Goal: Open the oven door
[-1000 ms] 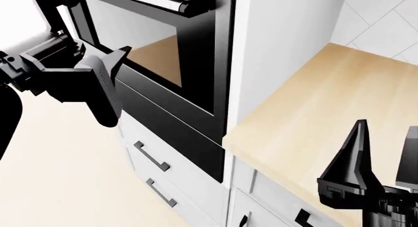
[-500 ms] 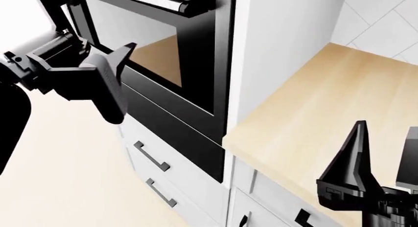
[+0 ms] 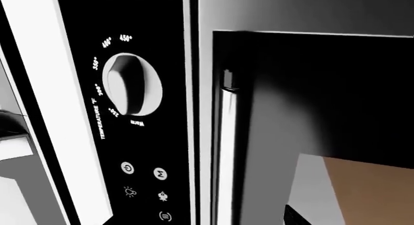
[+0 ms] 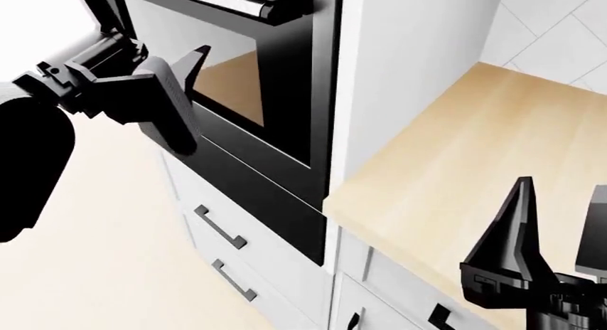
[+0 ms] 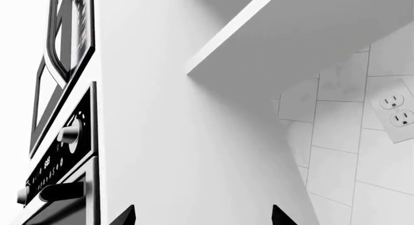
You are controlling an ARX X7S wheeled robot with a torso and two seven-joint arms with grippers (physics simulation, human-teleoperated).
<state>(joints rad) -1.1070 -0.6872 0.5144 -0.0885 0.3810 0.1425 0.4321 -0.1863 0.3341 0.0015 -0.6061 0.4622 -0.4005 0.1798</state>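
left gripper (image 4: 185, 74) risen toward oven door (image 4: 246, 74) — jaws unreadable | right gripper (image 4: 559, 223) spread over countertop (image 4: 474, 152) | drawers (image 4: 256, 259) below

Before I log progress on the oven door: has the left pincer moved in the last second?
Yes. In the head view the left pincer has risen and shifted right, toward the oven door window.

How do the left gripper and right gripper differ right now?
The left gripper is raised in front of the oven door, below its silver handle; the right gripper hangs low over the wooden countertop, away from the oven. The left gripper appears side-on, its jaw gap hidden; the right gripper's fingers stand plainly apart. Both are black and hold nothing.
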